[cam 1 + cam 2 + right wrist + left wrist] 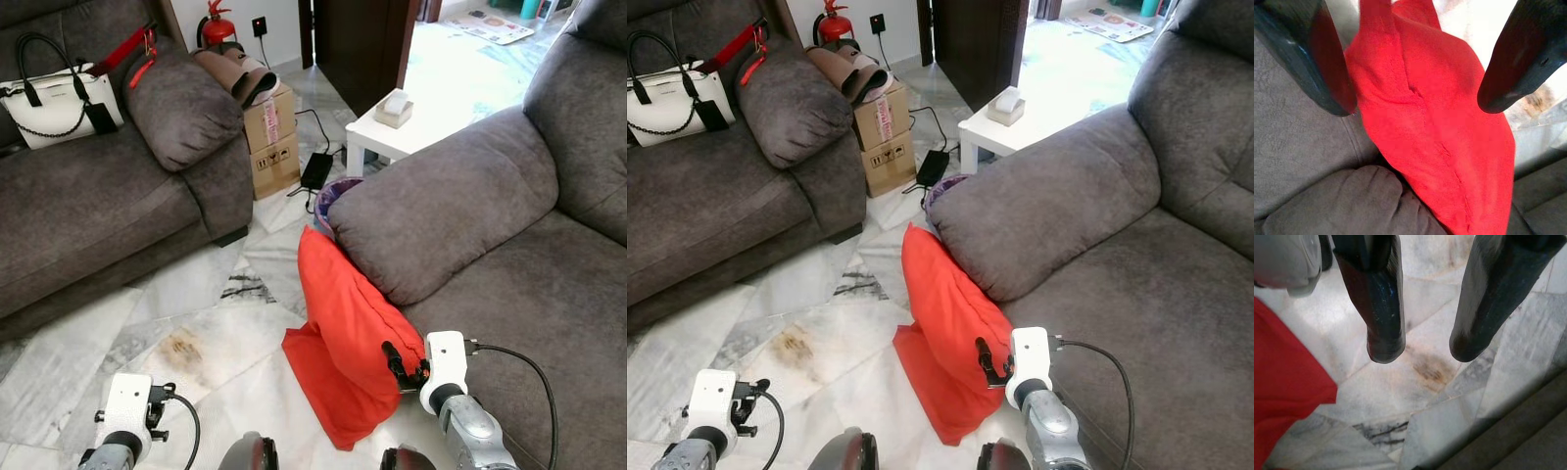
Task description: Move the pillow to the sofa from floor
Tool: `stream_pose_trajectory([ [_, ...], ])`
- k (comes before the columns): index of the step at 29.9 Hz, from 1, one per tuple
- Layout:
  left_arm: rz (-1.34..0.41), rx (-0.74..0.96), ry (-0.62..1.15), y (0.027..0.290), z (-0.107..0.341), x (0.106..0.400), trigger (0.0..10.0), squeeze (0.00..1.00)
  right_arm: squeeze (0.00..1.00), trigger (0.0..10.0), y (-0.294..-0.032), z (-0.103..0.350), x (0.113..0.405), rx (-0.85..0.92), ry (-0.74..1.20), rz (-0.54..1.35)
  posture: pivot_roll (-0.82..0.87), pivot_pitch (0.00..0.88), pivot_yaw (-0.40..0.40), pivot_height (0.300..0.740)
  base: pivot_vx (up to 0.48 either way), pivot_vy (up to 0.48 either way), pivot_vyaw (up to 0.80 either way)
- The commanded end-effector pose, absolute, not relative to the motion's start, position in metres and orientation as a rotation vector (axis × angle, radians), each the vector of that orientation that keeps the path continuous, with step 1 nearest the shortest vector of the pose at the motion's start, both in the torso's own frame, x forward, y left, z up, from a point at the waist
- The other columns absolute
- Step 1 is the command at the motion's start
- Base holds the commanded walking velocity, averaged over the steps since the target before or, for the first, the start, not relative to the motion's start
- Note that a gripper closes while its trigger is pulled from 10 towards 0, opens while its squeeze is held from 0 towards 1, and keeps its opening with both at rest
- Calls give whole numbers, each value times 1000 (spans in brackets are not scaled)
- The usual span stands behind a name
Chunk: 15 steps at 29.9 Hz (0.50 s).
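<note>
Right gripper (1415, 63) hovered with fingers spread astride the red pillow (343, 323) leaning on the right sofa (460, 206); closing on its upper seam would likely hold best, left gripper (1420, 345) parted, empty.

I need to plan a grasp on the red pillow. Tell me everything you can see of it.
The red pillow is plain soft fabric with a seam running along its edge. It stands on edge on the marble floor, leaning against the front of the grey sofa below its armrest, with a bottom corner splayed onto the tiles. The right hand is open, its fingers on either side of the pillow's upper edge, not yet closed.
</note>
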<state>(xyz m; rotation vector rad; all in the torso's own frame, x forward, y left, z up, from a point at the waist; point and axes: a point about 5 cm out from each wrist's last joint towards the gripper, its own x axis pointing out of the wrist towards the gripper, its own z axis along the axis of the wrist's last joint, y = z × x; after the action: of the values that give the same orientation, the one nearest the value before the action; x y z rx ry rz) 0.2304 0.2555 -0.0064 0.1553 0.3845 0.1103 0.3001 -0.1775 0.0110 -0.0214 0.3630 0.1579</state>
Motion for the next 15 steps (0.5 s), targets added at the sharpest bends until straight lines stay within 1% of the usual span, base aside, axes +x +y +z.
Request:
stream_pose_trajectory([
  [1, 114, 166, 409, 258, -11, 224, 10000, 0, 0, 10000, -177, 5, 296, -26, 397, 156, 157, 214, 75, 642, 0, 0, 0],
  [9, 118, 166, 414, 259, -14, 218, 10000, 0, 0, 10000, -185, 3, 294, -77, 433, 128, 163, 220, 75, 642, 0, 0, 0],
  [15, 103, 156, 416, 257, -15, 216, 10000, 0, 0, 10000, -182, 1, 294, -74, 452, 149, 164, 224, 82, 642, 0, 0, 0],
])
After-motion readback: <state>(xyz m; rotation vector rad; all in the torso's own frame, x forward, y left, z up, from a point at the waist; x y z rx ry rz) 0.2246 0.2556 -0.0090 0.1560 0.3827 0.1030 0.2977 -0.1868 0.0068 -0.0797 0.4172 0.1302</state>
